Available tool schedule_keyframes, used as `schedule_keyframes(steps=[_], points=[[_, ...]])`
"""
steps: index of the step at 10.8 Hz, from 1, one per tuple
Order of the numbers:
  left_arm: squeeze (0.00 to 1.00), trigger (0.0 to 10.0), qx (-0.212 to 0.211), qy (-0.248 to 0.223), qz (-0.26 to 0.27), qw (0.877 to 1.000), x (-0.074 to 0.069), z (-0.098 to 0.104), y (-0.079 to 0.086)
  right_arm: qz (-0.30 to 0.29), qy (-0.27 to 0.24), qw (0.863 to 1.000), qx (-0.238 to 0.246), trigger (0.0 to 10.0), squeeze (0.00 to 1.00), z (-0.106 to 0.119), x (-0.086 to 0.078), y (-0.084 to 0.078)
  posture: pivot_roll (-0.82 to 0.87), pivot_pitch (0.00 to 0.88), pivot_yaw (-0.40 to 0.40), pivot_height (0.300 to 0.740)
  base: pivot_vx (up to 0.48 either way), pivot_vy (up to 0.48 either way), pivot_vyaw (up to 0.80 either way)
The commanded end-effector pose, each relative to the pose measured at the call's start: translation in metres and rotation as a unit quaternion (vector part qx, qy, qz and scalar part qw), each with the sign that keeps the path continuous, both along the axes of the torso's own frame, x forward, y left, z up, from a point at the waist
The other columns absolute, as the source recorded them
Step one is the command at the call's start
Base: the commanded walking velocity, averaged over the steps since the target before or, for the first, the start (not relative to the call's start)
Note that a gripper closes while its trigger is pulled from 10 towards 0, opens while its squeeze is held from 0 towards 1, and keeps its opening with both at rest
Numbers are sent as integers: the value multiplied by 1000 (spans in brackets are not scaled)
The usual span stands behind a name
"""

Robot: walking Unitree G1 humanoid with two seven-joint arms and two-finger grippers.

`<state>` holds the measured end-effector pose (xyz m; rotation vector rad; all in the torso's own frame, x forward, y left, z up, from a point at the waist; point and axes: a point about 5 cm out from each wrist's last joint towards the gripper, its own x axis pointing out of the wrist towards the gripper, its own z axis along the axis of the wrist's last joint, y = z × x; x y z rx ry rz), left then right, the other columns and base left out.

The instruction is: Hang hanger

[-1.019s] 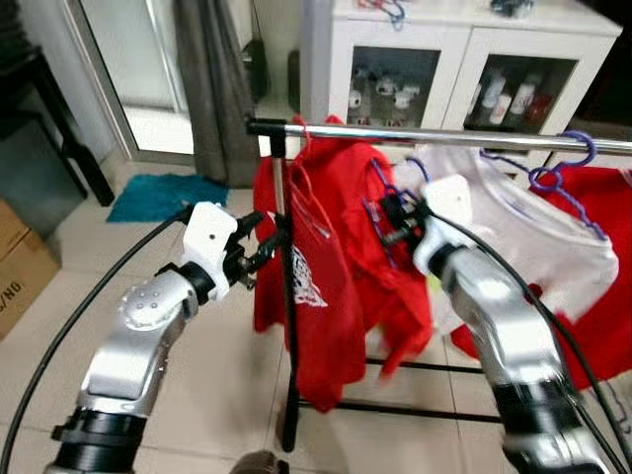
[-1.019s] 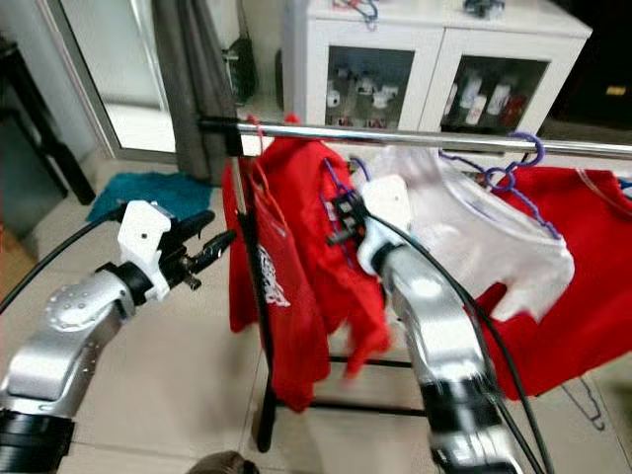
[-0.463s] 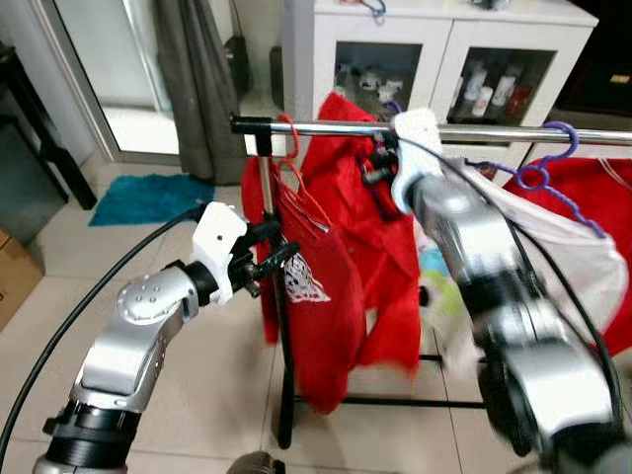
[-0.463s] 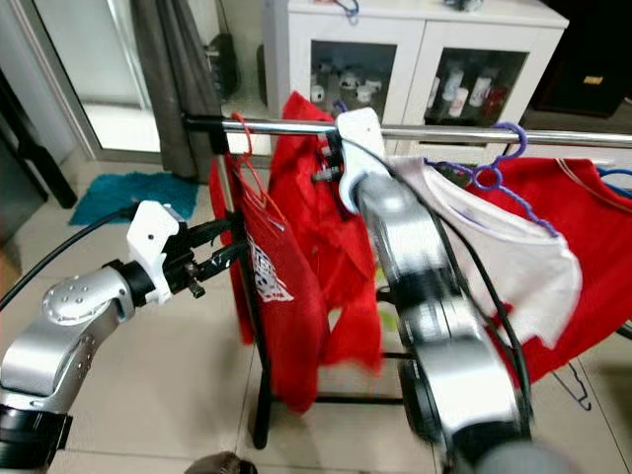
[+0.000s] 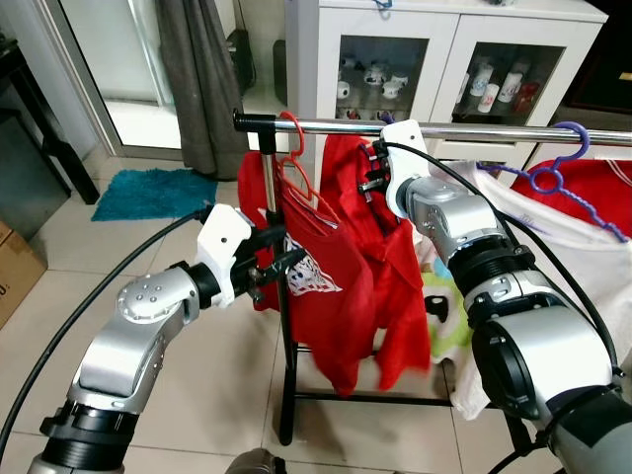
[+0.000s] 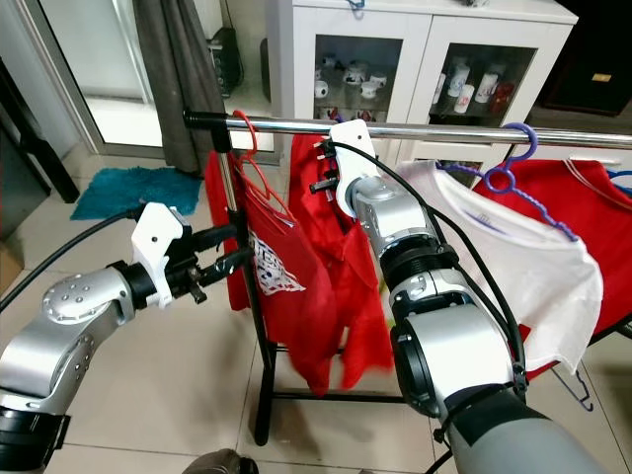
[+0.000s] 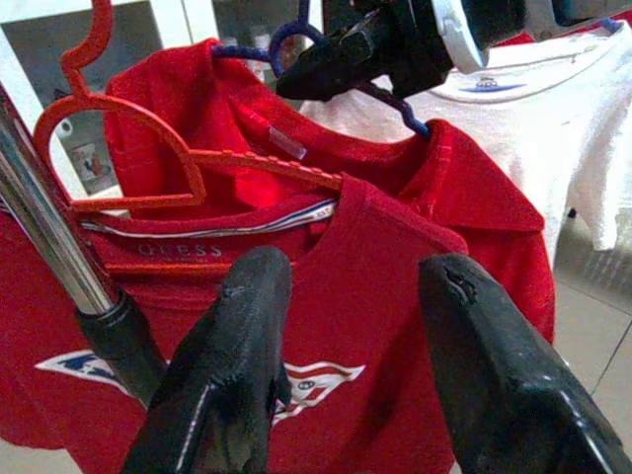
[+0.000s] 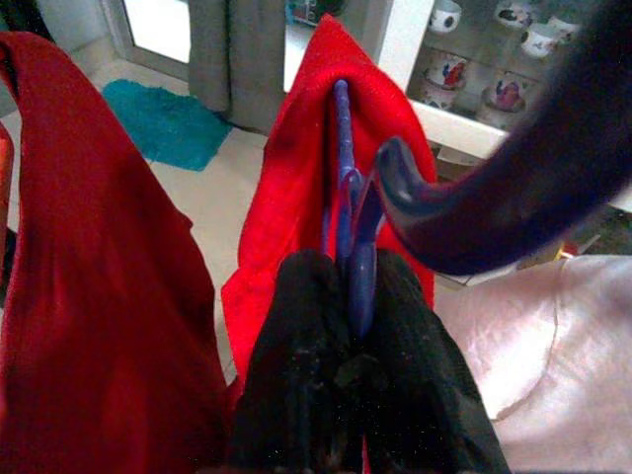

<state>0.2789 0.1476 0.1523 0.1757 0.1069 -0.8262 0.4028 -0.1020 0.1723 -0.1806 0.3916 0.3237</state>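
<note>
Chromed steel forms the clothes rail (image 5: 513, 129), which runs across the scene on an upright post (image 5: 279, 326), with a white glass-fronted cabinet (image 5: 434, 59) behind it. Garments hang along the rail: a white shirt (image 6: 533, 267) on a purple hanger toward the robot's right, a red shirt (image 5: 321, 286) on a red hanger (image 5: 296, 163) beside the post, and between them the red garment (image 5: 390, 247) now being hung. The right gripper (image 5: 373, 170) is raised to just under the rail, its fingers (image 8: 306, 385) closed tight on the neck of the blue hanger (image 8: 348, 237) that carries this garment; the hook curls just above the fingers, and I cannot tell whether it has seated over the rail. The left gripper (image 5: 272, 259) waits lower down beside the post, fingers (image 7: 237, 365) spread apart and holding nothing, facing the red shirt. Judged risk: should the right gripper let go before the hook is fully over the rail, hanger and garment would fall to the floor. The blue hook also sits close to the red hanger, so the two could snag during placement, and the right arm's cable (image 5: 464, 202) trails near the rail.
</note>
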Motion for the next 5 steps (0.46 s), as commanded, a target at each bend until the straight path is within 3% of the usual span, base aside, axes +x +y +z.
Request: schedule_keyframes(steps=[1,2,3,4,5], points=[[0,10000,-1,10,1,1000,-1,-2,-2,14,16,1000,2,10000,0,-11,-3,0,94,0,13,740,0,0,0],[0,10000,-8,13,24,1000,2,-3,0,23,-25,999,43,10000,1000,-1,0,1,92,0,15,740,0,0,0],[0,10000,-22,26,38,999,1,-6,0,39,-92,991,87,10000,1000,15,1,-2,91,0,17,740,0,0,0],[0,10000,-43,7,61,997,2,-4,0,79,-120,981,131,10000,1000,22,-5,-7,86,0,22,740,0,0,0],[0,10000,-82,-11,127,988,7,-2,7,148,-129,966,170,10000,1000,20,-23,-12,81,0,25,740,0,0,0]])
